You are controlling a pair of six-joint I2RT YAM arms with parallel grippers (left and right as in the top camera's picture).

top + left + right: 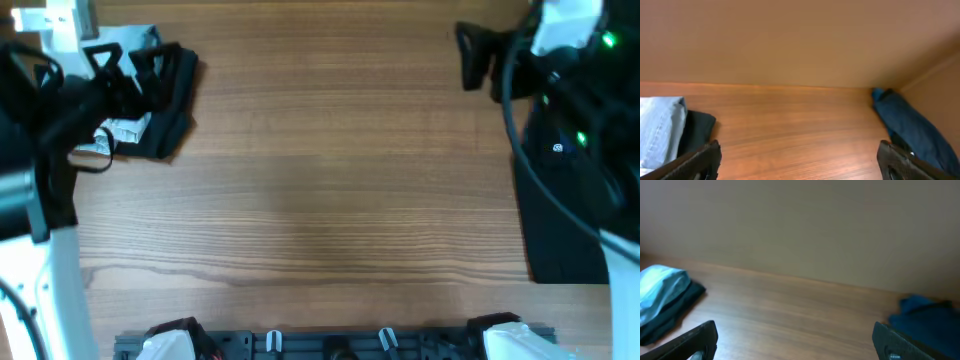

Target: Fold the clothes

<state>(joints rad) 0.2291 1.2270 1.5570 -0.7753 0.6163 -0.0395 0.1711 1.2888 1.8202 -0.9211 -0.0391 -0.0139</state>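
The folded light-blue denim shorts (pixel 125 128) lie on a black garment (pixel 170 110) at the table's far left. In the left wrist view the shorts (pixel 660 130) and the black garment (pixel 696 129) are at the left edge. In the right wrist view the shorts (pixel 660 286) sit on the dark garment (pixel 675 311). A dark navy garment (pixel 560 220) lies at the right edge; it also shows in the left wrist view (pixel 910 125) and the right wrist view (pixel 930 317). My left gripper (pixel 125 65) (pixel 800 160) is open and empty above the pile. My right gripper (pixel 468 55) (pixel 795 337) is open and empty over bare wood.
The wooden table (pixel 330 180) spans the middle between the two piles. Both arm bases and a black rail (pixel 330 345) sit along the near edge. A plain wall (pixel 790 40) stands behind the table.
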